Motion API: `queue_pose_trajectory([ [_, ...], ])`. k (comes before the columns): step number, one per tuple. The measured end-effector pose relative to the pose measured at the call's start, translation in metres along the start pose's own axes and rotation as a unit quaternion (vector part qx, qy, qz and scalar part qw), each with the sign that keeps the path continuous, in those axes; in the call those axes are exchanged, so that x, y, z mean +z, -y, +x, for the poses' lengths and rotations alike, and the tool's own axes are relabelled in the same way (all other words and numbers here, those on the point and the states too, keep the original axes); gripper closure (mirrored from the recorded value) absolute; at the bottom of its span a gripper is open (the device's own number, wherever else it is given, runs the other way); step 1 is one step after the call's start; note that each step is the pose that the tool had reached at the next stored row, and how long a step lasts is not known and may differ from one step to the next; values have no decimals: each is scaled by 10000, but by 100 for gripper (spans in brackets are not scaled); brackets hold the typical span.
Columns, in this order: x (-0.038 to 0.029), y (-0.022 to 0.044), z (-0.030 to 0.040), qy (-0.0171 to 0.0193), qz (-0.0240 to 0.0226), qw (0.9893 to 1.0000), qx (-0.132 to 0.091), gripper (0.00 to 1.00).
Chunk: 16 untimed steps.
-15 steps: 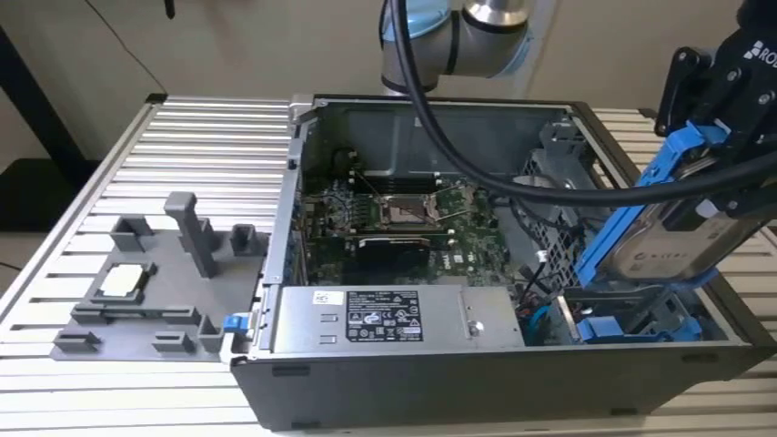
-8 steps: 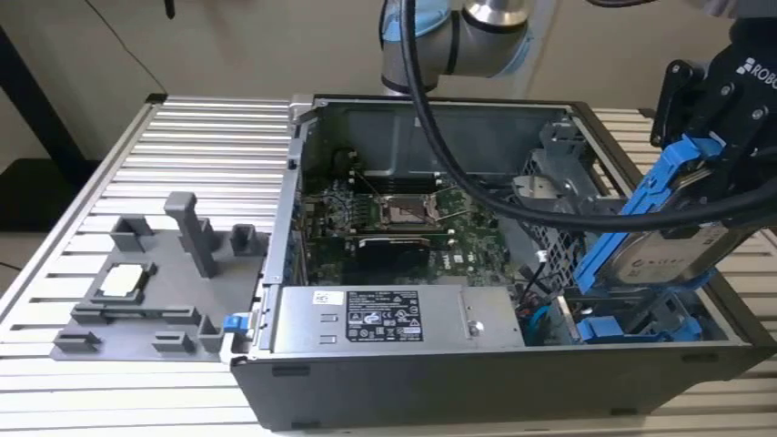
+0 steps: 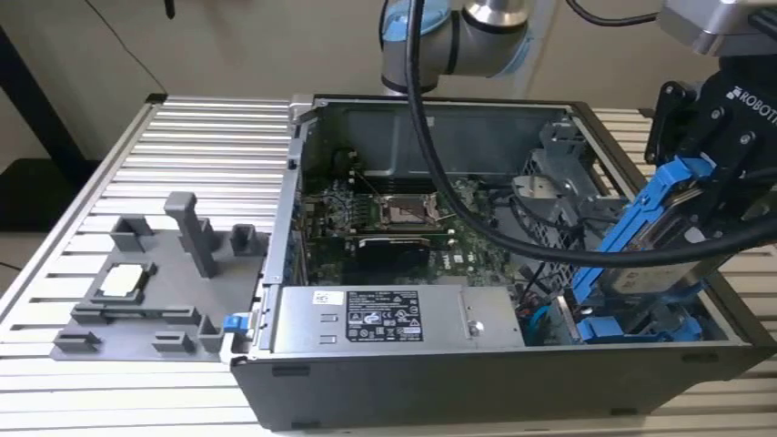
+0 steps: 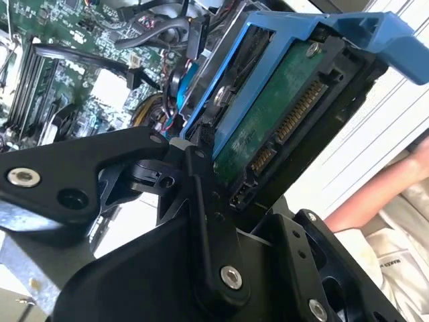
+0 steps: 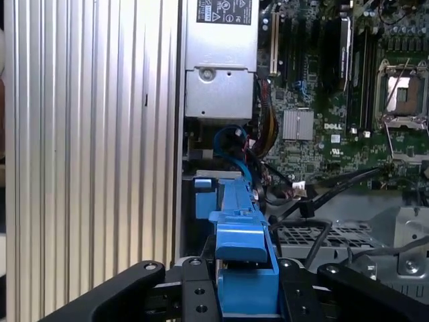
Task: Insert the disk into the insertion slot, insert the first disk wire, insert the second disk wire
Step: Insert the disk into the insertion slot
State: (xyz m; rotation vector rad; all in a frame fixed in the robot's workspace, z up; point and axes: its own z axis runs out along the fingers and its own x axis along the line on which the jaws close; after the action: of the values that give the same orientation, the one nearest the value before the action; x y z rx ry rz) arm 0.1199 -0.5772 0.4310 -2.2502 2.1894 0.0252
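Observation:
The disk (image 3: 641,238) sits in its bright blue carrier, tilted steeply with its lower end pointing into the case. My gripper (image 3: 716,173) is shut on its upper end. In the second wrist view the disk (image 4: 268,127) shows its green circuit board and connector between my black fingers (image 4: 201,194). In the first wrist view the blue carrier edge (image 5: 242,228) runs out from my gripper (image 5: 244,292) toward the insertion slot (image 5: 204,194). The insertion slot (image 3: 638,326), with blue fittings, lies at the case's front corner on the exterior view's right, just under the disk. A blue cable (image 5: 231,137) curls beside it.
A grey power supply box (image 3: 388,319) with a sticker lies along the case front. The motherboard (image 3: 401,223) is behind it and the perforated cage (image 3: 561,182) to its right. My black cable (image 3: 486,228) hangs across the case. A grey fixture (image 3: 146,282) stands on the ribbed table. A person's arm (image 4: 375,194) is nearby.

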Motion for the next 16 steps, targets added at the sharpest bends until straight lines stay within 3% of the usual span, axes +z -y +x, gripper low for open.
queue_pose_trajectory([
  [16,212,39,6,59,2,10000,0,67],
])
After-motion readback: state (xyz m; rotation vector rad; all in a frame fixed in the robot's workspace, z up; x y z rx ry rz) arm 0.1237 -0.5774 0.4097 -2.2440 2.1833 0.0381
